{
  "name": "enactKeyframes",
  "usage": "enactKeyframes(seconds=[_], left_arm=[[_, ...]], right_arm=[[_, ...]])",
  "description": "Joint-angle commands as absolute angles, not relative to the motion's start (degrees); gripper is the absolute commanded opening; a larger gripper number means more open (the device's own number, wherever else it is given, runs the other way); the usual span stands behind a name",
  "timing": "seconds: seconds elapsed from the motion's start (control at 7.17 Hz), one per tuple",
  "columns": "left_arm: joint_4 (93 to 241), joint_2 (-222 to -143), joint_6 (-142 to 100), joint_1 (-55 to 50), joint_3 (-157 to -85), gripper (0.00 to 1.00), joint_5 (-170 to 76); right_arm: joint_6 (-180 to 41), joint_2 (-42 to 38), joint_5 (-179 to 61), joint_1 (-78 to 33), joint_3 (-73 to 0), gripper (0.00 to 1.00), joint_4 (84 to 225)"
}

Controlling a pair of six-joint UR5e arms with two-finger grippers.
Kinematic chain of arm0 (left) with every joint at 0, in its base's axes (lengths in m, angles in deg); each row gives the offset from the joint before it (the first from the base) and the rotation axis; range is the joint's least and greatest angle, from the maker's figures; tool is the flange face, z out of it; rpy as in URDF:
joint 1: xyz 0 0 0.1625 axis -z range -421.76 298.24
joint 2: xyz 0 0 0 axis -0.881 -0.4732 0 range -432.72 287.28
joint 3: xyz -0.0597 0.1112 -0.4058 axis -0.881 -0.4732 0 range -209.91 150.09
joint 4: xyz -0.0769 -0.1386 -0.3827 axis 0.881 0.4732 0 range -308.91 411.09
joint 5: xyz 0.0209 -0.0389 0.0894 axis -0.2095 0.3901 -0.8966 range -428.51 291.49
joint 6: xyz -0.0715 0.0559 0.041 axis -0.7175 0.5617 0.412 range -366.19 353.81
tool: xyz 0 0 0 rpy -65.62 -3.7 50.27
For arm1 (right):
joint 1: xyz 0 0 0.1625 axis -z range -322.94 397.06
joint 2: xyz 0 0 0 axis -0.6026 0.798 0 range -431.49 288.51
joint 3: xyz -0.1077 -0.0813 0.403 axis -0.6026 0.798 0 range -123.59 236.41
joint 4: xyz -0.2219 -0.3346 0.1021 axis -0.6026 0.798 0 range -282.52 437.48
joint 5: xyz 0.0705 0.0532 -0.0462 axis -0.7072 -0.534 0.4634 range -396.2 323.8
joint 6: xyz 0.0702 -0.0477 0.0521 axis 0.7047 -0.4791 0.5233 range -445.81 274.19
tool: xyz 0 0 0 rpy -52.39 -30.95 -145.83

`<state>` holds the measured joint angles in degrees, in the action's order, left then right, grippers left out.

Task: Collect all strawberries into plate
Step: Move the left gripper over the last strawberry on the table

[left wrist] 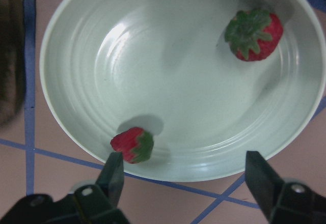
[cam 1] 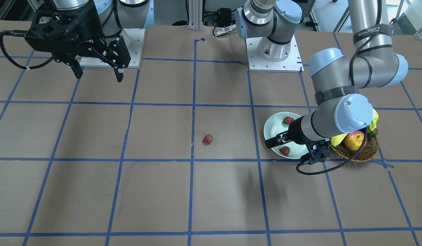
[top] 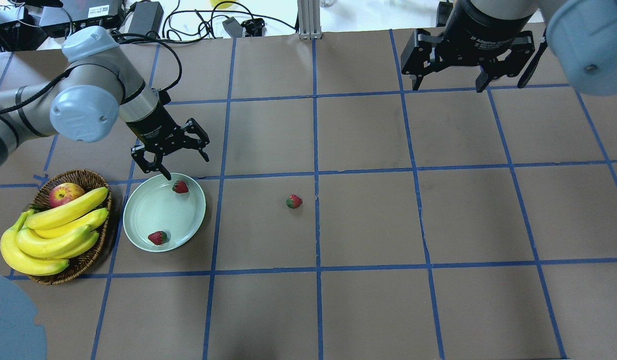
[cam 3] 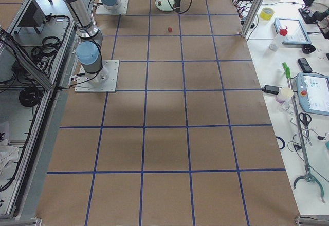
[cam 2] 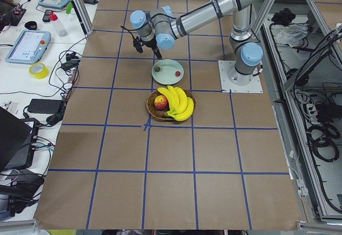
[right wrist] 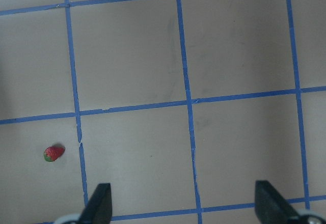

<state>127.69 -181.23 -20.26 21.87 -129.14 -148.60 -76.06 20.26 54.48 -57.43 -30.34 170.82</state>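
Observation:
The pale green plate [top: 151,210] lies at the table's left and holds two strawberries: one near its far rim [top: 180,187], one near its near rim [top: 157,237]. A third strawberry [top: 293,201] lies on the brown table, right of the plate. My left gripper [top: 187,168] is open and empty, hovering well above the plate's far rim. The left wrist view shows the plate [left wrist: 183,91] and both strawberries [left wrist: 253,34] [left wrist: 132,144] beyond the spread fingers [left wrist: 113,170]. My right gripper [top: 447,82] is open and empty, high over the far right. The right wrist view shows the loose strawberry [right wrist: 53,153].
An oval wicker basket [top: 83,177] with bananas [top: 58,230] and an apple [top: 64,194] stands just left of the plate. Blue tape lines grid the table. The arm bases [cam 1: 274,58] sit at the robot's edge.

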Motion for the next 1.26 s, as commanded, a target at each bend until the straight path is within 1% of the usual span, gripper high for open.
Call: enactKeyframes(seconds=[0.0, 0.42, 0.7, 0.84, 1.12], left_arm=[[120.47, -182.31, -19.9, 32.32, -129.05, 1.0, -148.05], [119.82, -183.72, -10.0, 39.12, -129.67, 1.0, -148.58], [110.54, -186.78, -0.71, 39.49, -132.21, 1.0, -146.31], [110.07, -187.41, 5.35, 39.58, -133.52, 1.0, -146.47], [108.48, -187.77, 8.91, 40.27, -134.41, 1.0, -146.12]], right_arm=[[-76.06, 20.26, 54.51, -57.43, -30.34, 1.0, 170.82], [-76.06, 20.26, 54.51, -57.43, -30.34, 1.0, 170.82], [-76.06, 20.26, 54.51, -57.43, -30.34, 1.0, 170.82], [-76.06, 20.26, 54.51, -57.43, -30.34, 1.0, 170.82], [-76.06, 20.26, 54.51, -57.43, -30.34, 1.0, 170.82]])
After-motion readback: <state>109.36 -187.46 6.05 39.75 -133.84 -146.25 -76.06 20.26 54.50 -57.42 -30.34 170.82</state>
